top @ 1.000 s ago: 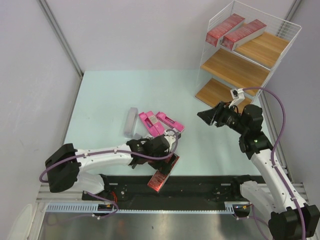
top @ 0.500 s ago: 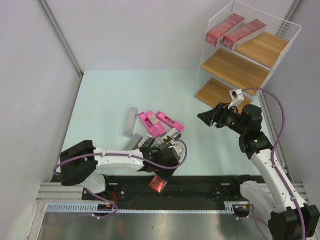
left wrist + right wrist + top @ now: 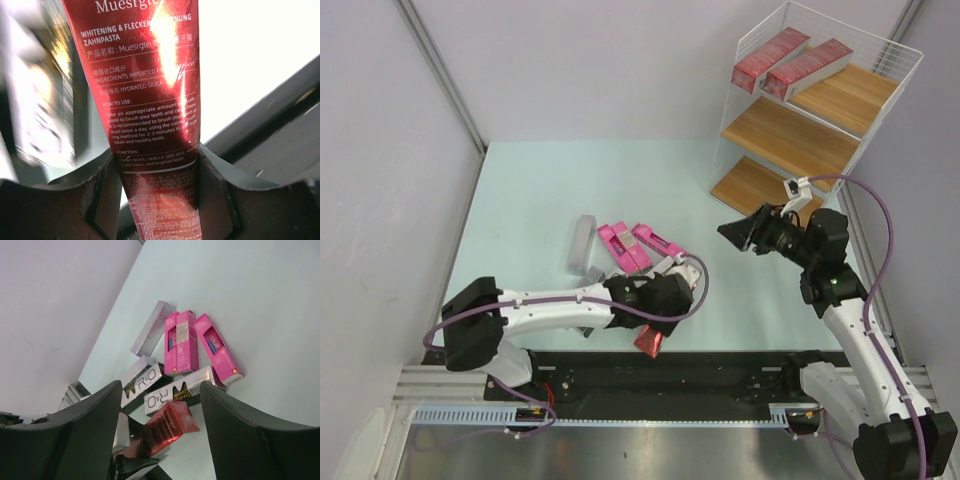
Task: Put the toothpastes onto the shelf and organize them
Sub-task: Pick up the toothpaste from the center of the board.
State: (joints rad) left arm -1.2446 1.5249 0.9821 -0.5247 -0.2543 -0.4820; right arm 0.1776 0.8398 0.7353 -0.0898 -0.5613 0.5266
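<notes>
The left pincer (image 3: 157, 167) is closed on a red box (image 3: 145, 75). In the wrist view both fingers press on the box's two sides, and its printed face (English, German and Chinese text) runs up btw. them. From above, this box hangs tilted at the near edge of the table (image 3: 550, 190), over the black rail (image 3: 720, 375).

The right pincer (image 3: 728, 231) is in the air in front of the shelf (image 3: 790, 135), fingers apart and w/ nothing btw. them. It points left, toward the boxes on the table.

Near the middle of the table lie three pink boxes (image 3: 186, 340). Two touch side by side, and the third is just beside them at an angle. One silver box (image 3: 154, 327) lies just beside them on the left, as seen from above. Three more silver boxes (image 3: 175, 390) lie closer to the left arm, approx. parallel, and the held red box is just in front of them.

The shelf stands at the far right corner. Two red boxes (image 3: 807, 68) lie side by side on its top board.
</notes>
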